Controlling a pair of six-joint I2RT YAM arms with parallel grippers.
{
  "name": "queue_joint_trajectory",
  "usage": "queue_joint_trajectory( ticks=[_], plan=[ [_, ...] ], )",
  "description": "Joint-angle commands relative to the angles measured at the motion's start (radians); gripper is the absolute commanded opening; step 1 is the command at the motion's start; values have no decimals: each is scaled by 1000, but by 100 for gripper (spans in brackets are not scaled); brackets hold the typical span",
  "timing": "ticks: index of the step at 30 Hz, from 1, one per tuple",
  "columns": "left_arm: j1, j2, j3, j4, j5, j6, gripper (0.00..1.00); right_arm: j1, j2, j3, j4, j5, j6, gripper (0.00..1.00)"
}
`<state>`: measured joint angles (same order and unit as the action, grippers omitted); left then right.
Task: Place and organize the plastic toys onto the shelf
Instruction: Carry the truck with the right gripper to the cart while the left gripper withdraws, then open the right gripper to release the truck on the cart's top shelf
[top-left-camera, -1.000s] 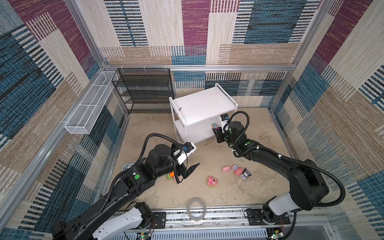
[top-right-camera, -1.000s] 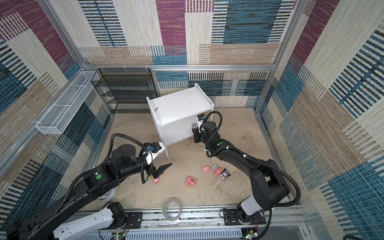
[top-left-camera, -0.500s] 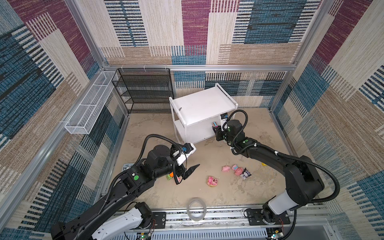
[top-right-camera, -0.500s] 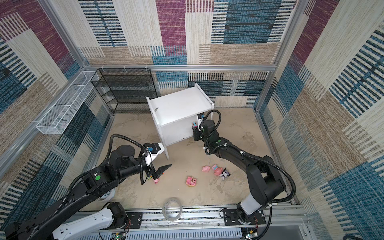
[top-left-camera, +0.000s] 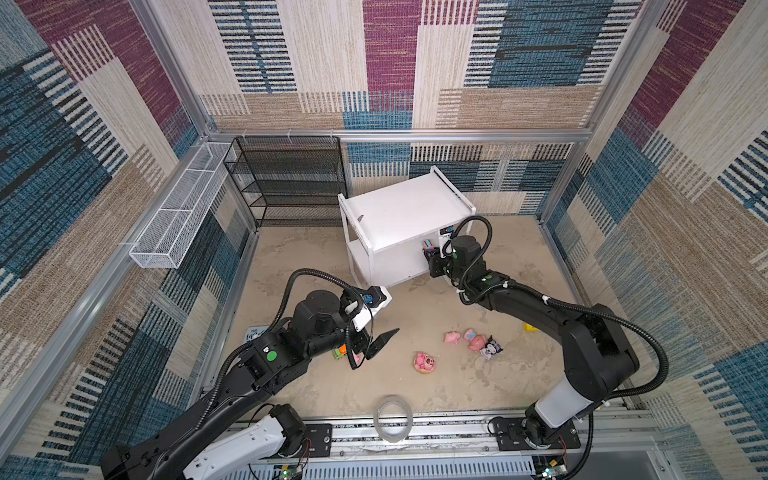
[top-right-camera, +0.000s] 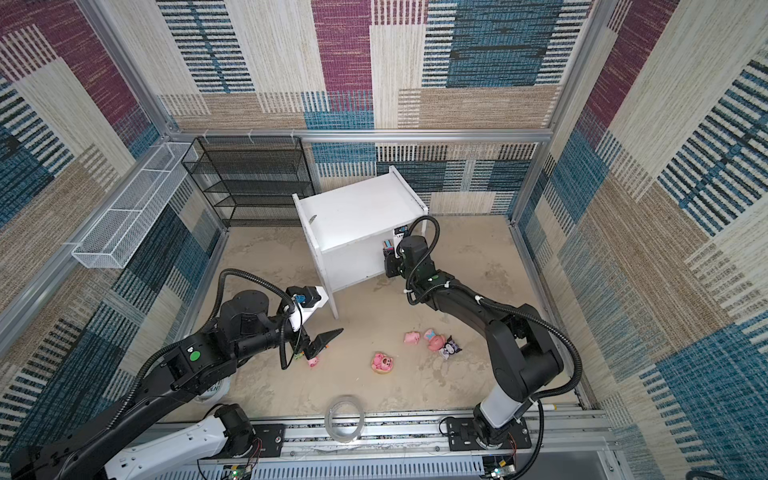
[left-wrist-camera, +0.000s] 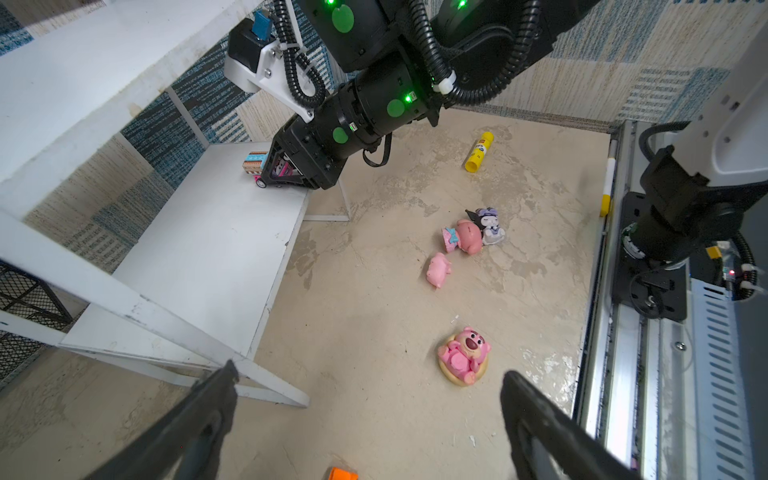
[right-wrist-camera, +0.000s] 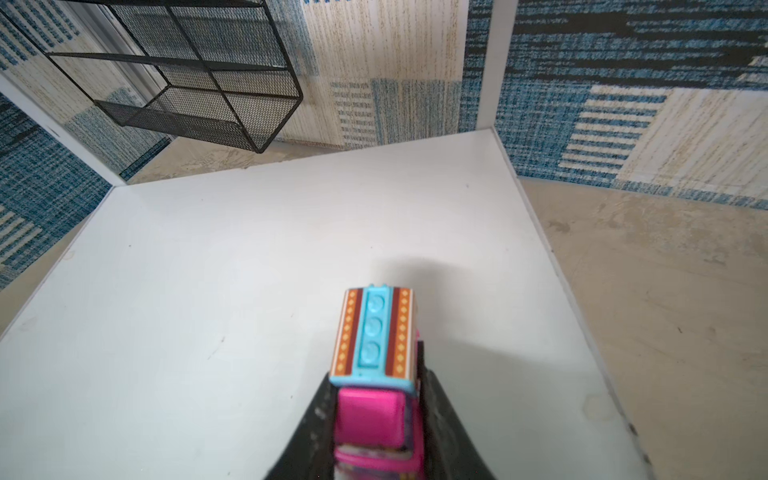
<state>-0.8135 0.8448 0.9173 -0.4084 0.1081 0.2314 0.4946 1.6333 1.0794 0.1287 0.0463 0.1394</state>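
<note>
1. Down at the shelf's (top-left-camera: 399, 208) lower board (right-wrist-camera: 208, 291), the pink-multicolour car (right-wrist-camera: 376, 374) sits pinched between the right gripper's (right-wrist-camera: 376, 390) narrowly set jaws, striped blue-and-orange roof pointing inward.
2. From the left wrist view, the car (left-wrist-camera: 255, 164) is at the board's (left-wrist-camera: 199, 249) outer edge by a thin white leg; I cannot tell whether its wheels touch the board.
3. Four other toys lie on the floor between the arms: a pink bear on a round base (left-wrist-camera: 463, 357), a pink pig (left-wrist-camera: 438, 270), a pink figure with a blue bow (left-wrist-camera: 463, 239) and, touching it, a black-white figure (left-wrist-camera: 488, 224).
4. An orange toy (left-wrist-camera: 343, 473) peeks in beneath the left gripper (left-wrist-camera: 370, 374), whose jaws are spread wide and hold nothing, above the floor near the shelf's front leg.
5. Further out, a yellow tube (left-wrist-camera: 479, 151) lies beside the right arm, a black mesh rack (top-left-camera: 291, 178) stands behind the shelf, and a white wire basket (top-left-camera: 178, 216) hangs on the left wall.
</note>
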Motion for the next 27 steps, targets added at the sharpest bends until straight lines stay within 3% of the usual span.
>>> queue_joint_trajectory(
  ticks=[1, 27],
  plan=[
    [-1, -2, -3, 13, 7, 0, 99, -1, 15, 19, -2, 19, -5, 30],
    [1, 3, -4, 14, 21, 2, 99, -7, -13, -7, 12, 1, -12, 49]
  ],
)
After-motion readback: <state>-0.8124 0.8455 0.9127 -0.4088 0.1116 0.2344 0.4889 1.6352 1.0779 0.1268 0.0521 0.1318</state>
